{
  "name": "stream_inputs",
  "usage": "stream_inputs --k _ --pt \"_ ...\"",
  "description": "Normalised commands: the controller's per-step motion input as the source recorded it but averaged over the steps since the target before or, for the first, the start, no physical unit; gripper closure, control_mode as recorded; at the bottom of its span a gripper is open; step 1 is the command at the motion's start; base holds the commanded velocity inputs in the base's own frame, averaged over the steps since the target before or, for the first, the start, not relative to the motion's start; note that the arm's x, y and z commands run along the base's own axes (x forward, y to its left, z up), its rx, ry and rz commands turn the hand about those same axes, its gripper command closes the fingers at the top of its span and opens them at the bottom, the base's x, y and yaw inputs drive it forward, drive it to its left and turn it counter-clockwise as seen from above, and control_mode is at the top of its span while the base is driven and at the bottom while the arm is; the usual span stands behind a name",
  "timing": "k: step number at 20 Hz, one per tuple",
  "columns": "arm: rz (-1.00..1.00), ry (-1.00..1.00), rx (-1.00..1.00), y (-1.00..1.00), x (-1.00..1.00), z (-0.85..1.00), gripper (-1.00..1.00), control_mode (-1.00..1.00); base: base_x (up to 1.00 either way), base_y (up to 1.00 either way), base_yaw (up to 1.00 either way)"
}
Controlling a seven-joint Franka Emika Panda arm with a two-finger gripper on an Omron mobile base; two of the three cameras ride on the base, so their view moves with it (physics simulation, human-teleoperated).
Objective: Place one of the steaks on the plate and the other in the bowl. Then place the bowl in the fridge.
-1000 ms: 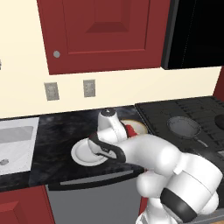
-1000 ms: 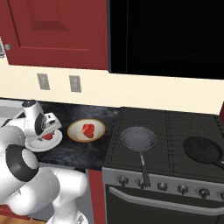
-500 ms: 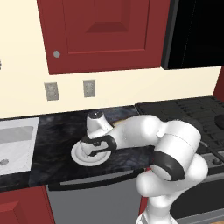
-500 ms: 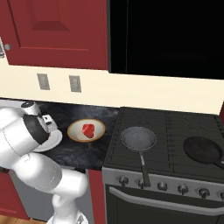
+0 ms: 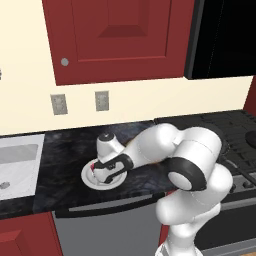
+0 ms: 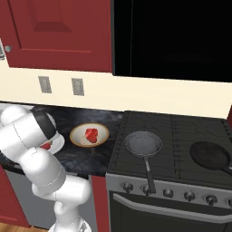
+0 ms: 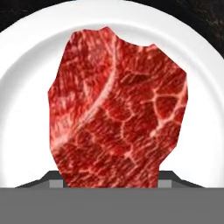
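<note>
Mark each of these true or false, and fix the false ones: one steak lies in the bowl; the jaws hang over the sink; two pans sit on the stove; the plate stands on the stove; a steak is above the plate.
1. One steak lies in the bowl. True.
2. The jaws hang over the sink. False: the gripper is over the plate on the dark counter; the sink lies off to one side.
3. Two pans sit on the stove. True.
4. The plate stands on the stove. False: it is on the counter.
5. A steak is above the plate. True, in the hand view.
</note>
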Motion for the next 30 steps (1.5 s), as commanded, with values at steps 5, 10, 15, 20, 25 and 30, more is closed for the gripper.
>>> stream_inputs --k 5,10,15,20,25,30 --pt "0.00 0.00 0.00 0.00 0.00 -0.02 -1.00 -1.00 0.00 0.00 0.00" --pt "0.00 0.00 0.00 0.00 0.00 0.00 -1.00 -1.00 0.00 0.00 0.00" --pt "-0.02 0.00 0.00 0.00 -0.01 0.23 -1.00 -1.00 0.00 0.00 0.00" --pt "-0.02 0.00 0.00 0.00 -0.06 0.43 -1.00 -1.00 0.00 0.00 0.00" --pt "-0.08 0.02 0.00 -0.55 -0.52 0.29 -1.00 -1.00 0.00 0.00 0.00" --pt "-0.12 -0.01 0.02 -0.78 -0.74 0.56 -1.00 -1.00 0.00 0.00 0.00"
